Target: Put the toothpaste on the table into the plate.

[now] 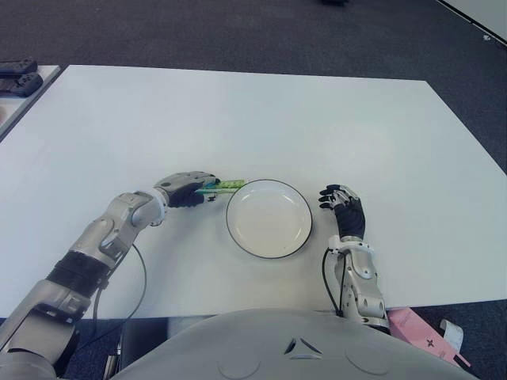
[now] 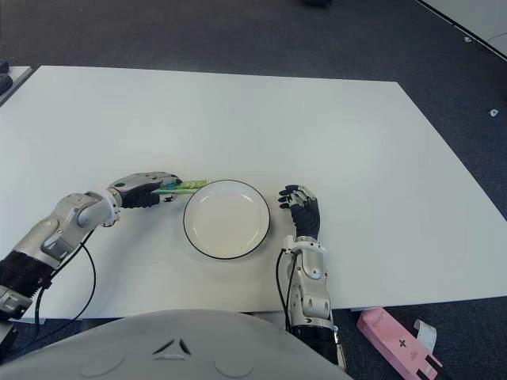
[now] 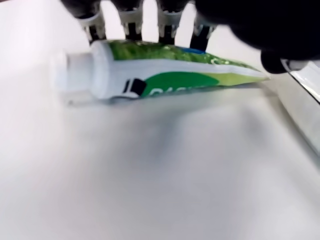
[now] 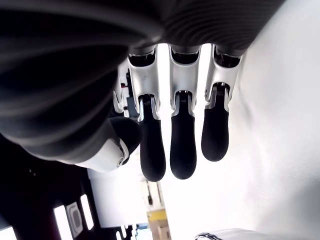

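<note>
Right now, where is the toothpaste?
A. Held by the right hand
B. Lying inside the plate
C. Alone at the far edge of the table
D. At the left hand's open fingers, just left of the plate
D: the left hand is open at the toothpaste, whose end reaches the rim of the plate; the right hand shows right of the plate, holding nothing.

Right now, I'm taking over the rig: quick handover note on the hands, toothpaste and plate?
Left hand: fingers open at the toothpaste tube, just left of the plate. The tube's flat end reaches the plate's rim; in the left wrist view it lies on the white table.
Right hand: open, holding nothing, idle just right of the plate.
Done: left hand at the tube.
Left: grasp the tube, lift it over the rim, set it in the empty plate, release.
</note>
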